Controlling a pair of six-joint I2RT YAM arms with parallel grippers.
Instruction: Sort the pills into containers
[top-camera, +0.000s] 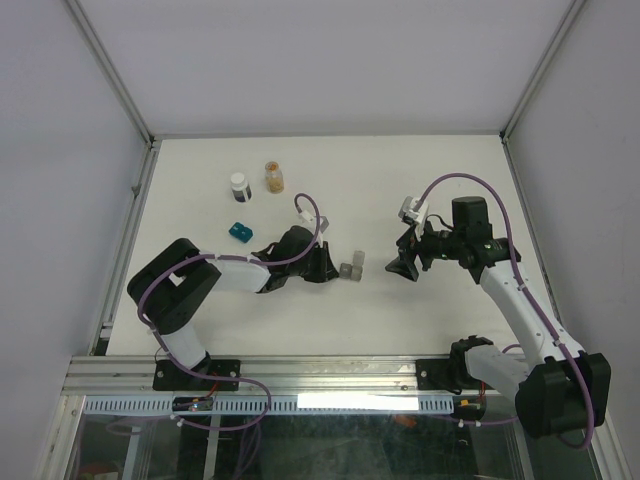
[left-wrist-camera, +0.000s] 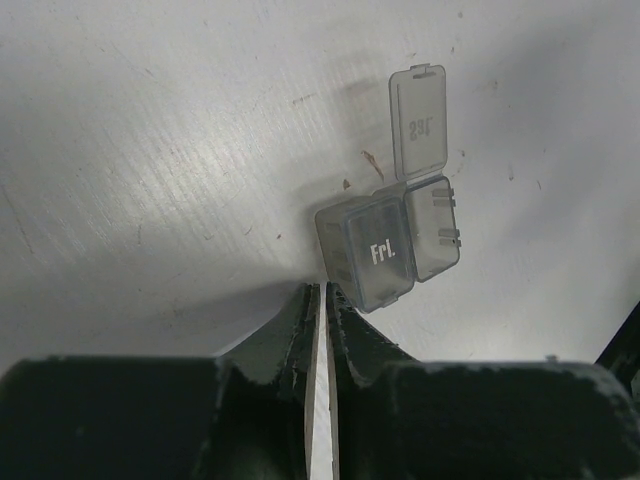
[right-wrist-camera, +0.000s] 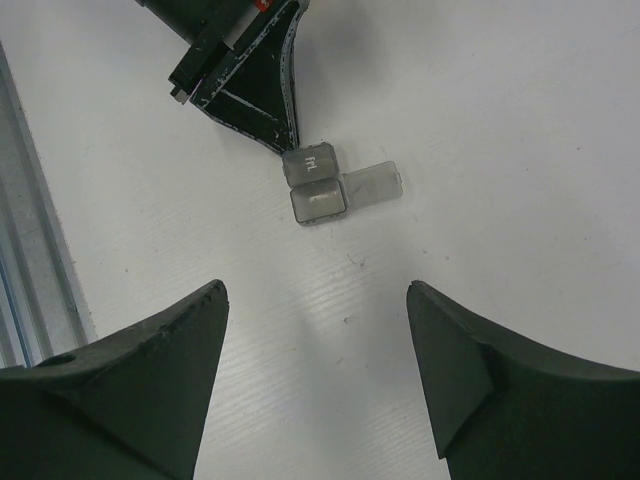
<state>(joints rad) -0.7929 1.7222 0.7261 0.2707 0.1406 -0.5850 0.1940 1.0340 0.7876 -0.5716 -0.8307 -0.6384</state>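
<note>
The gray container (top-camera: 350, 268) lies mid-table. In the left wrist view the gray container (left-wrist-camera: 375, 250) has its "Fri" cell closed and its other cell open, with the "Sat" lid (left-wrist-camera: 418, 125) flipped back flat. My left gripper (left-wrist-camera: 322, 292) is shut and empty, its tips touching the box's near corner; it also shows in the top view (top-camera: 328, 266). My right gripper (right-wrist-camera: 316, 290) is open and empty, a little to the right of the box (right-wrist-camera: 315, 185), and it shows in the top view (top-camera: 404, 264). The teal container (top-camera: 240, 231) lies further left. The amber-yellow container is out of view.
A white-capped dark bottle (top-camera: 240, 186) and a small amber bottle (top-camera: 274, 177) stand at the back left. Metal frame rails run along the left side (top-camera: 125, 240) and the near edge (top-camera: 300, 372) of the table. The left gripper's body (right-wrist-camera: 250, 90) lies just left of the gray box.
</note>
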